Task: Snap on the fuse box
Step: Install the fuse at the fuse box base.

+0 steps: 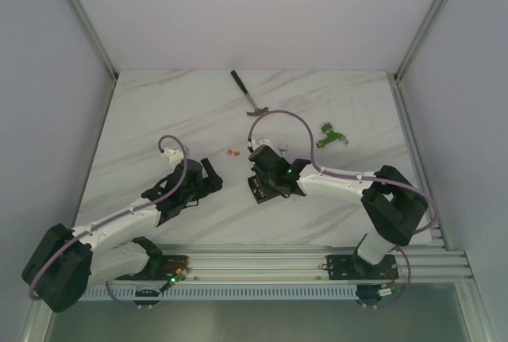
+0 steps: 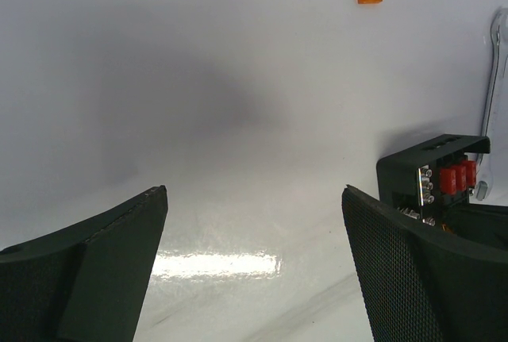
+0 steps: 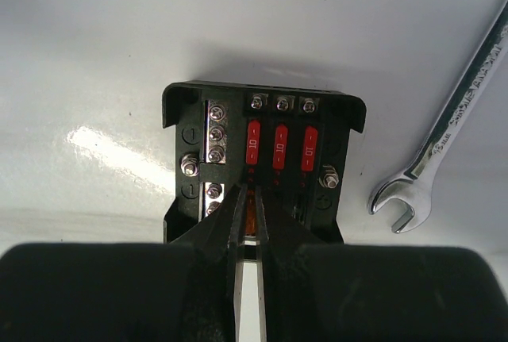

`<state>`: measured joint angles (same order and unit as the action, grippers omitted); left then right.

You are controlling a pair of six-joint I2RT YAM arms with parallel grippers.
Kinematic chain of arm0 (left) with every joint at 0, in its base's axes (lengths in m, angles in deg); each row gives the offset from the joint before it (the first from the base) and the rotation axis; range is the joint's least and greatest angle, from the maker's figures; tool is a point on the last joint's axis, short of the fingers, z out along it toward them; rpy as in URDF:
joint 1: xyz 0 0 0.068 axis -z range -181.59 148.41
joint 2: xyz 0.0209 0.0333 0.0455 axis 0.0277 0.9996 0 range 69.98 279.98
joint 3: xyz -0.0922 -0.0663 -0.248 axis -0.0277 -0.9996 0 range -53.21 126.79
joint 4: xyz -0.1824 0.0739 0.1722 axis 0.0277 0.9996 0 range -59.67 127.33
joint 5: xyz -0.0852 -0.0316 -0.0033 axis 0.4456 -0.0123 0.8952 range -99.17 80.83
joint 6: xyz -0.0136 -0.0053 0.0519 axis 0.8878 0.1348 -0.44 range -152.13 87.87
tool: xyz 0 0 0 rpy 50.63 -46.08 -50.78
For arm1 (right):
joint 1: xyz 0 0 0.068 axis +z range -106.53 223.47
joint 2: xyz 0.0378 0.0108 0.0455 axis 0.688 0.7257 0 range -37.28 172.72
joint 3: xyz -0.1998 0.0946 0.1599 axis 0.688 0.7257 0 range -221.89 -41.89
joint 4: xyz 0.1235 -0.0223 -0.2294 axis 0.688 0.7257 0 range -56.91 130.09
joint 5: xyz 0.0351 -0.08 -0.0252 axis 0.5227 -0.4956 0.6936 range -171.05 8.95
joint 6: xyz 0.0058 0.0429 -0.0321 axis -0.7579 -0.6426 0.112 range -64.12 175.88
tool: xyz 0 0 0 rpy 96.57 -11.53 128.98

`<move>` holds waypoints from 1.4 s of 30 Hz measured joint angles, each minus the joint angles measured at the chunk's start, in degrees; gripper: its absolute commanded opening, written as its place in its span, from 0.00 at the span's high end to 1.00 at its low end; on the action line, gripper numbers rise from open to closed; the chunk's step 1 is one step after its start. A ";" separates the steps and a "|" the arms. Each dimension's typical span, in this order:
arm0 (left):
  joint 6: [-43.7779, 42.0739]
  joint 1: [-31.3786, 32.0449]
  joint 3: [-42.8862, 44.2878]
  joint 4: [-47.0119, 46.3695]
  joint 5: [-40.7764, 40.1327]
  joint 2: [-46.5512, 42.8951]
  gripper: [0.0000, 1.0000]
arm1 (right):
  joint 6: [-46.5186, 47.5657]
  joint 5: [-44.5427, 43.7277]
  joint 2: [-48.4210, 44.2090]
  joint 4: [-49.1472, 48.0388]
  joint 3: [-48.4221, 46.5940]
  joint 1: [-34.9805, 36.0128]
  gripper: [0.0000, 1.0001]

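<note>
1. Marble tabletop [image 1: 143,120], walled by pale panels. Both arms are bolted at its near edge.
2. Left jaws stand wide open and empty, low over bare marble, near the fuse box [image 3: 235,140] but apart from it.
3. Fuse box sits mid-tabletop with no cover on, three red fuses [image 3: 279,145] in a row. Right jaws are nearly closed over it, pinching what looks like an orange fuse [image 3: 249,213] at the row below.
4. Best handling, I judge: keep the fuse square to its slot and push straight down until it seats. The free left jaws could brace the box against sliding.
5. Beyond lie two loose fuses [image 1: 232,152], then the green connector [image 1: 331,134], with the hammer [image 1: 248,94] farthest.
</note>
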<state>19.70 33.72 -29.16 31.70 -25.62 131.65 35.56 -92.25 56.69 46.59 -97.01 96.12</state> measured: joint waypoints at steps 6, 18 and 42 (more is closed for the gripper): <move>0.17 0.00 0.20 0.02 1.11 0.00 0.00 | 0.28 -2.32 -0.83 -1.64 1.25 1.88 0.93; 0.48 0.00 1.03 -0.07 6.25 0.00 0.04 | 0.52 -2.08 -1.60 6.10 -1.38 3.50 0.69; 5.84 7.93 3.65 -12.79 19.30 13.66 0.36 | 0.15 -0.52 -1.55 8.92 -3.21 2.43 1.00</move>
<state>25.54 41.66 -25.51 18.91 -6.32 145.31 35.71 -92.78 55.14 55.51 -100.22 98.54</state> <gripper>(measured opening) 0.709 0.023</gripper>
